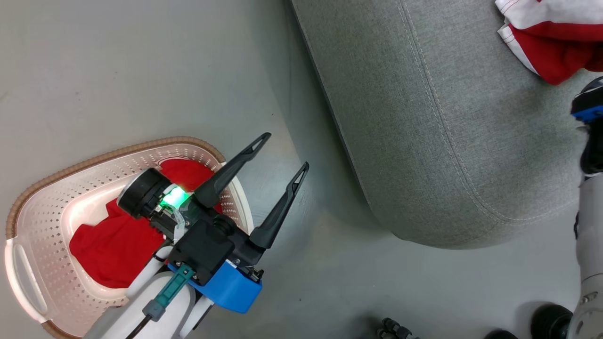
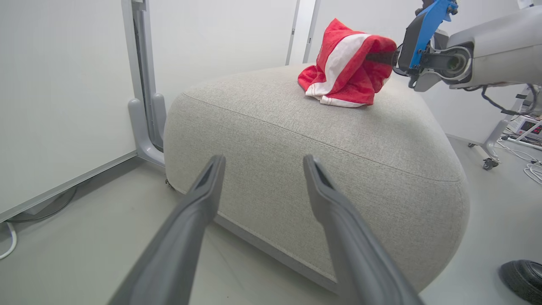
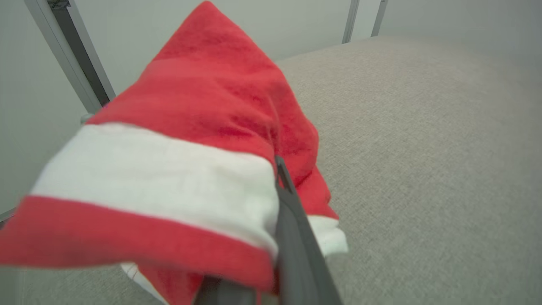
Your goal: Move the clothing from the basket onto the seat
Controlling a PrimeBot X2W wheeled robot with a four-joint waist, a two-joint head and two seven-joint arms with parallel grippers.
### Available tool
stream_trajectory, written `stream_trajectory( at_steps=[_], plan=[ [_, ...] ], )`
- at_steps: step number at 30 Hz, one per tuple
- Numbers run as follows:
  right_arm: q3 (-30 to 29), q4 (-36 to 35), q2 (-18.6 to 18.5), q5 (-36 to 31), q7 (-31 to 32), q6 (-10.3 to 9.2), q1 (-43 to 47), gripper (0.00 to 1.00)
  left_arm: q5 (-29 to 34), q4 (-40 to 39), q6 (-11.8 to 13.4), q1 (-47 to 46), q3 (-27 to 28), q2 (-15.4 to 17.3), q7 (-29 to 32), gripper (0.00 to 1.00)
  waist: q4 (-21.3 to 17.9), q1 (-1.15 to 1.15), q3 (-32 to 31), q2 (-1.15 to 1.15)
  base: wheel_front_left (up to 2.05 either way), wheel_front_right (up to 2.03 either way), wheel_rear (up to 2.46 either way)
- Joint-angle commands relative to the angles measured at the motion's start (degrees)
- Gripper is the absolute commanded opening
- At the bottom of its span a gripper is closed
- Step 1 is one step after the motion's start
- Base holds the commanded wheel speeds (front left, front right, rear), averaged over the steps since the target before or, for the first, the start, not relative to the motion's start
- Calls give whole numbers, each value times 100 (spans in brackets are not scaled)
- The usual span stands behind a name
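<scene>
At the lower left of the head view the basket (image 1: 42,221) stands on the floor (image 1: 118,70), and inside it lies a red garment (image 1: 113,245), crumpled on the bottom. The basket's lower edge is cut off by the frame, and the pale left forearm covers its near right side. Above that rim the left gripper (image 1: 286,150) hangs with its fingers (image 2: 199,203) spread wide and nothing between them; in the left wrist view they point at the side of the seat (image 1: 424,141). The seat takes the upper middle and right of the head view. On it, at the upper right corner and cut off by the frame, rests a red and white garment (image 1: 551,42). The right gripper (image 2: 383,57) is closed on this garment, one side of which is lifted while the other lies on the cushion. In the right wrist view one finger (image 3: 296,237) is seen, and the cloth hides the other.
</scene>
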Motion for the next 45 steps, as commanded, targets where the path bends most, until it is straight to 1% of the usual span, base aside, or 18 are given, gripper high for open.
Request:
stream_trajectory(
  at_steps=[1,7,8,10,11,12,13,19,26,31,40,45],
  plan=[
    [-22,85,43,-66,-26,3,-5,0,-28,-48,33,-8,40,38,27,100,-20,-1,8,0,0,0,0],
    [-145,150,152,-203,-34,3,-55,0,-50,-53,52,-76,28,48,52,100,-65,-1,15,0,0,0,0],
    [-162,140,161,-220,-35,3,-55,5,-55,-42,54,-87,19,44,46,100,-67,-1,12,0,0,0,0],
    [-190,119,171,-243,-35,3,-42,29,-68,-16,54,-108,5,33,28,100,-68,-1,2,0,0,0,0],
    [-202,111,175,-250,-36,3,-34,48,-75,-4,53,-119,1,25,19,100,-65,-1,-5,0,0,0,0],
    [-214,106,172,-265,-36,3,-25,89,-79,10,53,-132,-7,14,10,100,-61,-1,-14,0,0,0,0],
    [-219,101,180,-281,-36,3,-8,100,-85,24,52,-145,-16,4,-4,100,-57,-1,-25,0,0,0,0],
    [-215,162,136,-366,-36,3,14,100,-110,94,64,-166,-40,-19,-60,100,-39,-1,-74,0,0,0,0],
    [-241,97,176,-456,-35,3,57,100,-143,174,90,-196,-53,-40,-120,100,-49,-1,-148,0,0,0,0],
    [-178,-39,252,-550,-33,3,255,100,-214,329,106,-168,-68,-120,-213,100,-65,-1,-316,0,0,0,0],
    [-9,-361,342,-730,-32,3,979,100,-442,889,111,-74,-97,-475,-443,100,56,-1,-927,0,0,0,0],
    [113,-619,376,-792,-33,3,1463,100,-586,1254,123,54,7,-714,-508,100,224,-1,-1389,0,0,0,0]
  ],
)
